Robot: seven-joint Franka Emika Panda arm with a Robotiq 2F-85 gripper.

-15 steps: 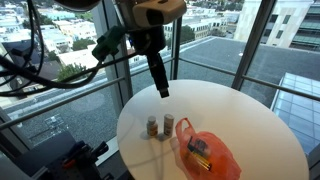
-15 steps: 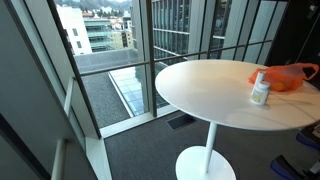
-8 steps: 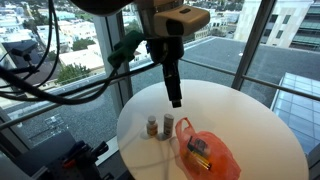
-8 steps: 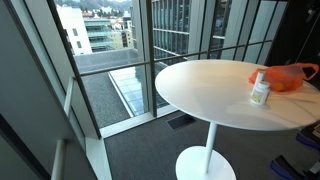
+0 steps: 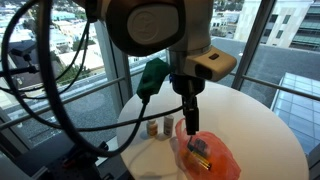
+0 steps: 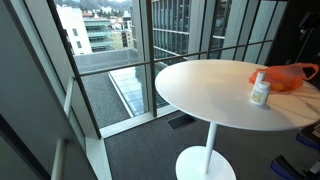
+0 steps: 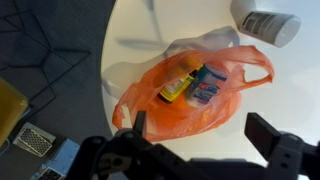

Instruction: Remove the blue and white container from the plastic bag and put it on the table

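Note:
An orange plastic bag (image 7: 190,90) lies open on the round white table (image 7: 270,90). Inside it, the blue and white container (image 7: 207,85) lies beside a yellow item (image 7: 177,86). In the wrist view my gripper (image 7: 205,130) is open and empty, its fingers wide apart just short of the bag's near edge. In an exterior view the gripper (image 5: 190,121) hangs above the bag (image 5: 208,156), not touching it. The bag also shows at the table's far side in an exterior view (image 6: 285,76).
Two small bottles (image 5: 152,127) (image 5: 167,126) stand next to the bag. A white bottle (image 6: 260,90) stands by the bag and also shows in the wrist view (image 7: 265,22). The table edge (image 5: 130,140) is to the left of the bottles. Glass walls surround the table.
The arm has moved a little sideways and lowered, bringing the gripper over the bag. The bag and bottles have not moved.

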